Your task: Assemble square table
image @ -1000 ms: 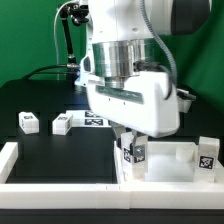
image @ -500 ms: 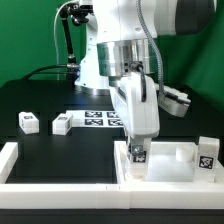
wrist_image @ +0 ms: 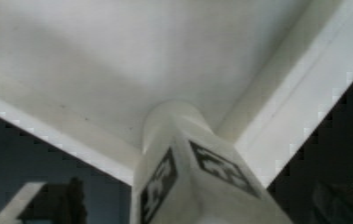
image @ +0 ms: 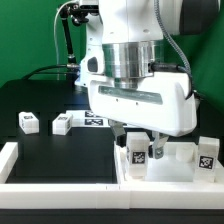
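Over on the exterior view's left, one loose leg (image: 28, 122) and a second loose leg (image: 62, 125) sit idle on the black bench (image: 40, 100), with the marker board (image: 95, 118) just behind them. The action is further right. The tool (image: 138, 148) hangs low over the near-left corner of the square tabletop (image: 165, 170) with an upright leg (image: 136, 154) right between its jaws. This looks like the leg-seating step, and doing it well means holding that leg dead vertical over its corner socket, pressing down gently while turning, and not dragging the top sideways. A tilted leg would likely bind. Is the tool pinching the leg or standing just off it? Standing just off it. The wrist view shows the tagged leg centred against the white tray floor, with dark gaps either side. So the leg sits directly under the tool, and the tabletop stretches away to the exterior view's right beneath it. A further leg (image: 207, 157) stands at the top's near-right corner, well apart from the tool.
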Controlling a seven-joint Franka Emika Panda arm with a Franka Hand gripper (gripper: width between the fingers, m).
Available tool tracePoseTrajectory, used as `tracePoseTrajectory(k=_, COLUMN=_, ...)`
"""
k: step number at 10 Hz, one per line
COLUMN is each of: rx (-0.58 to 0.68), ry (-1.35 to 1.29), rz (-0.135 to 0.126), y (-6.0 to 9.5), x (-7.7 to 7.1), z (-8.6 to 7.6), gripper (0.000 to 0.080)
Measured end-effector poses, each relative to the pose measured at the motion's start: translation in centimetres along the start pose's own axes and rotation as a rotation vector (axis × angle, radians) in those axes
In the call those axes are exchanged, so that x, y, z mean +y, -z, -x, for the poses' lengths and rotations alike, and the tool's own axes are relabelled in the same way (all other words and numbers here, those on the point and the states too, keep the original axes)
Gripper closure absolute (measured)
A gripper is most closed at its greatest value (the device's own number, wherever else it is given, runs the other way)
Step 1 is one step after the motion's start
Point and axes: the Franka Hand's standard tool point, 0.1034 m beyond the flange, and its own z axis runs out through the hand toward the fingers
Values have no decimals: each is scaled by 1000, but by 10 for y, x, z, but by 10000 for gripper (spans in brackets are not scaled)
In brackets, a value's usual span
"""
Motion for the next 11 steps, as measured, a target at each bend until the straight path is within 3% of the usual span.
tracePoseTrajectory(k=2, rx=-6, ry=371, rz=50, y=3, x=-3, z=2, gripper=152)
tracePoseTrajectory(k=4, rx=6, ry=696, rz=39, y=4, x=0, z=-8, gripper=151)
tracePoseTrajectory(k=6, rx=6, ry=654, rz=38, y=4, x=-1, z=-6, gripper=151)
tracePoseTrajectory(k=8, rx=7, ry=617, rz=38, y=4, x=-1, z=-6, gripper=433)
tracePoseTrajectory(k=9, rx=8, ry=537, rz=37, y=4, x=-1, z=-6, gripper=511)
tracePoseTrajectory(k=11, rx=11, ry=394, rz=37, y=4, x=-1, z=-7, gripper=511)
